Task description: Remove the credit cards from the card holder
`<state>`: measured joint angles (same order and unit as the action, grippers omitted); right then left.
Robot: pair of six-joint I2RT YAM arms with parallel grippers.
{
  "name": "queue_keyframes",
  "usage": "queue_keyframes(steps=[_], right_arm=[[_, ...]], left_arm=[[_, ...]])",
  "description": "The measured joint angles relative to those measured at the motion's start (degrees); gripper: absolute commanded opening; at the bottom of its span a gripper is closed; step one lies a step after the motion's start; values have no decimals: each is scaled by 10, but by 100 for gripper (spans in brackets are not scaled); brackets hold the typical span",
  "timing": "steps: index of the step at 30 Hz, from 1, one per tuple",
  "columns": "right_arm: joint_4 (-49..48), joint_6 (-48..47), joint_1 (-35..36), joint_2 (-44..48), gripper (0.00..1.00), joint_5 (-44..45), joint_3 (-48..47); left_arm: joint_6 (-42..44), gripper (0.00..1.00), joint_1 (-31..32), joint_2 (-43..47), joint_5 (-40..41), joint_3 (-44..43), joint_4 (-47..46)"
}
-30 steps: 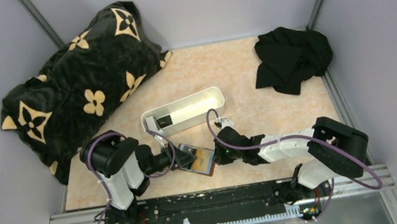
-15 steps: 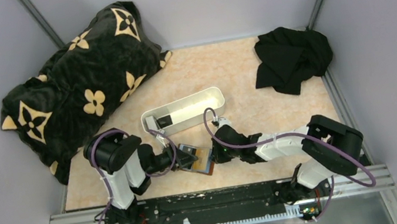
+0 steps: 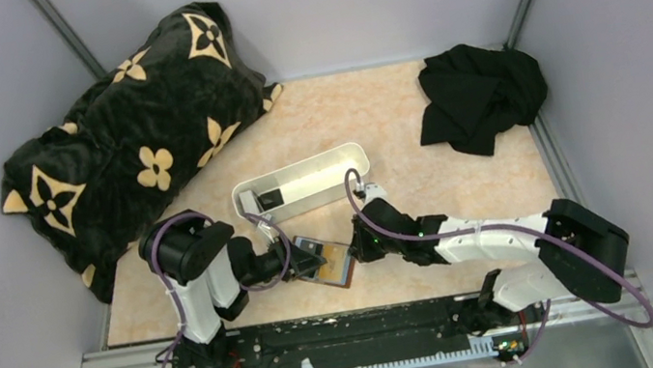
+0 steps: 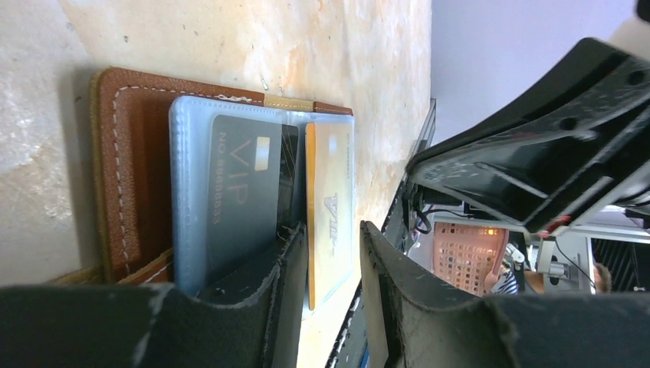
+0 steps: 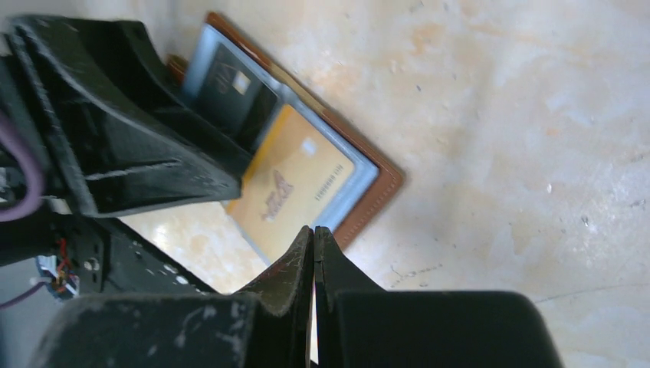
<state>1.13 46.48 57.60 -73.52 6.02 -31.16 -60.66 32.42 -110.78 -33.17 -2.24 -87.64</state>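
Card holder (image 4: 126, 176) lies open, brown outside.
Grey and gold credit cards (image 4: 241, 192) inside; left fingers (image 4: 264, 299) apart, right fingers (image 5: 291, 276) closed.

Floral black cushion (image 3: 131, 145) far left; black cloth (image 3: 481, 97) far right; white tray (image 3: 315, 195) between

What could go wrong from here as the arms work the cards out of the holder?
1. The right gripper is shut at the card holder's edge beside the gold card; it may pinch leather too and drag the holder along.
2. The left gripper straddles the gold card's end, one finger over the dark card; it could block the pull.
3. Both grippers sit very close, so a bump is possible.
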Motion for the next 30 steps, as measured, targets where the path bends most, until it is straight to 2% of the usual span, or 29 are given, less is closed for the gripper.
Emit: queue_keyframes(steps=[6,13,23,26,28,29,30], right_arm=[[-5,-5,0,-13,0,-1,-30],[-45,3,0,-87,0,-19,-23],[-98,14,0,-114,0,-29,-11],[-123,18,0,-127,0,-31,-11],[-134,21,1,-133,0,-32,-11],[-137,22,2,-134,0,-32,-11],[-139,22,2,-135,0,-32,-11]], left_arm=[[0,42,0,0,0,0,0],[0,42,0,0,-1,0,0],[-1,41,0,-1,-4,0,0],[-1,35,0,-1,-5,0,0],[-1,21,0,-2,-4,0,0],[-1,9,0,-3,-4,0,0],[0,6,0,-3,-4,0,0]])
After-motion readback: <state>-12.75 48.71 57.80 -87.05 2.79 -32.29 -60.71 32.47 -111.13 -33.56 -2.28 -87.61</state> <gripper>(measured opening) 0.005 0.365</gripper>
